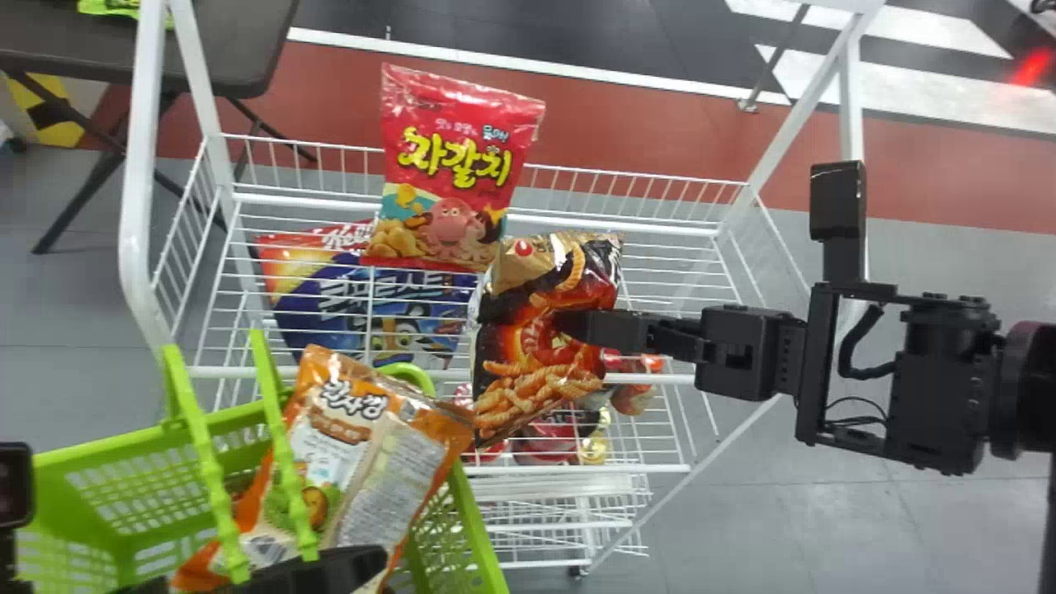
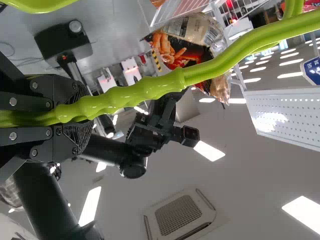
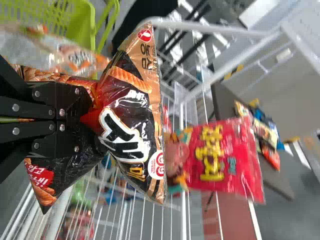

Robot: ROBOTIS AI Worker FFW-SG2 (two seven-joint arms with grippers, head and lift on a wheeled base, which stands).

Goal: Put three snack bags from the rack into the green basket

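Where the head view opens out, we see the white wire rack [image 1: 136, 206] across the middle. Our green basket [image 1: 115, 441] fills the lower left, and a dark worktop [image 1: 223, 45] shows at the upper left. At the centre of the frame, the black snack bag [image 1: 528, 379] hangs over the rack's wires. Up and left of it, the red bag [image 1: 462, 148] stands upright in the rack; below that, the blue bag [image 1: 330, 305] lies in the rack, left of centre. We have the orange bag [image 1: 355, 412] in the basket, tilted, behind the green handles. Coming from the right edge, our right gripper [image 1: 577, 327] has its fingers pressed together on the black bag's middle. Down at the bottom edge, left of centre, our left gripper [image 1: 330, 569] is closed around a basket handle [image 2: 150, 90].
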